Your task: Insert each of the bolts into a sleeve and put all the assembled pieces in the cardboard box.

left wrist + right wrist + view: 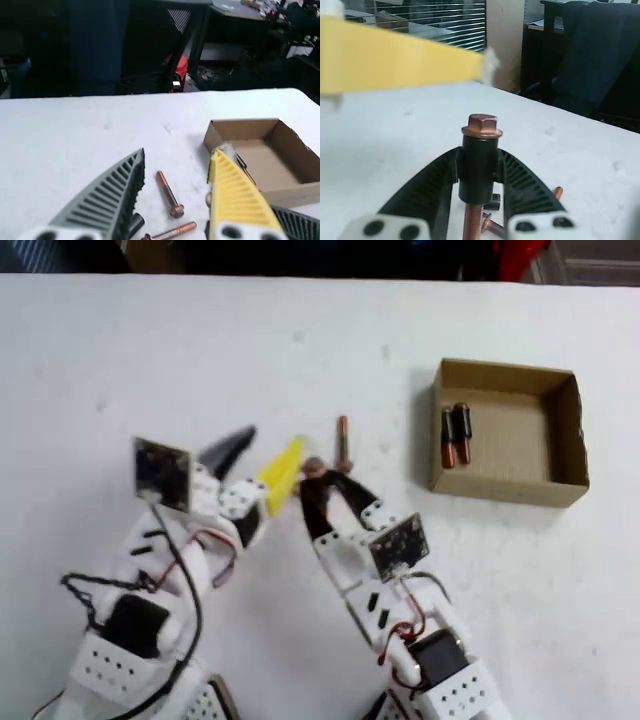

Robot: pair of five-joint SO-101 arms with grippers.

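"How's the right gripper [478, 159] sitting?"

"Low over the white table [150, 350], clamped on a black cylindrical sleeve [477, 175] with a copper hex-head bolt [482, 125] through it."

"And the left gripper [180, 155]?"

"Just beside it, spread wide and holding nothing. A loose copper bolt [167, 192] lies beyond the tips. The brown cardboard box [510, 435] holds two assembled pieces [455, 435]."
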